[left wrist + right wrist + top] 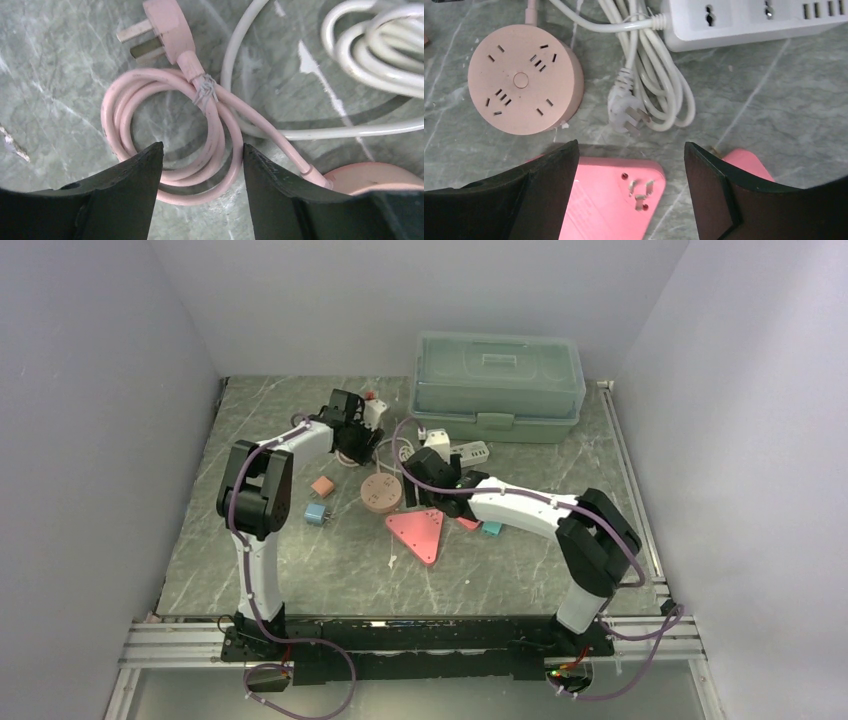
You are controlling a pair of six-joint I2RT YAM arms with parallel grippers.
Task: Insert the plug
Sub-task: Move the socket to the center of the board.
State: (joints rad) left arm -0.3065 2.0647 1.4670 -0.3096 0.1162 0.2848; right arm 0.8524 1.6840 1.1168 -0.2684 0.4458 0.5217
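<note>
From my overhead feed I see a grey marbled worktop (300,570) with pale veins running across it. Plain, pale lavender-grey walls (90,420) close it in on the left, back and right. An aluminium rail (180,640) runs along the near edge, and another rail (630,480) lines the right side. The light is soft and even.

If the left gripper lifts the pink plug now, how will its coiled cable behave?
The pink cable would probably come up as one bundle, since a wire tie binds its loops. It looks flexible, so the loops may sag. Its far end joins the round pink socket, which may drag along.
</note>
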